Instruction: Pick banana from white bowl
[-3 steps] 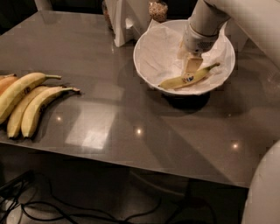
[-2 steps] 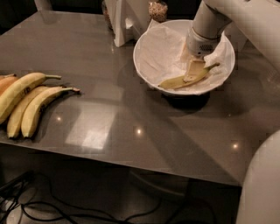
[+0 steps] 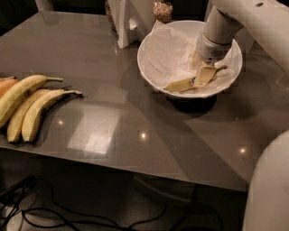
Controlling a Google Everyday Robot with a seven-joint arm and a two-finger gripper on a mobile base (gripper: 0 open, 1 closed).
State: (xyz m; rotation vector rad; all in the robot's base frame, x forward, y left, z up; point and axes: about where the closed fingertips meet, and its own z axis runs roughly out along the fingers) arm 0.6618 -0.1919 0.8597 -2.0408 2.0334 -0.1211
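Camera view: one gripper (image 3: 204, 76), grip unclear, at one banana (image 3: 179, 85) in one white bowl (image 3: 141, 64).

You see a glossy grey tabletop (image 3: 135, 135) carrying a bunch of bananas (image 3: 27, 106) at its left edge, a white bowl (image 3: 149, 67) on a dark base (image 3: 189, 103) at the right rear, and a white object (image 3: 128, 22) and a jar (image 3: 162, 10) at the back. The claw (image 3: 203, 77) hangs inside the bowl.

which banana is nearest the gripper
The small slim yellow banana in the white paper-lined bowl, right at the gripper. The bunch of larger yellow bananas lies far off on the grey table.
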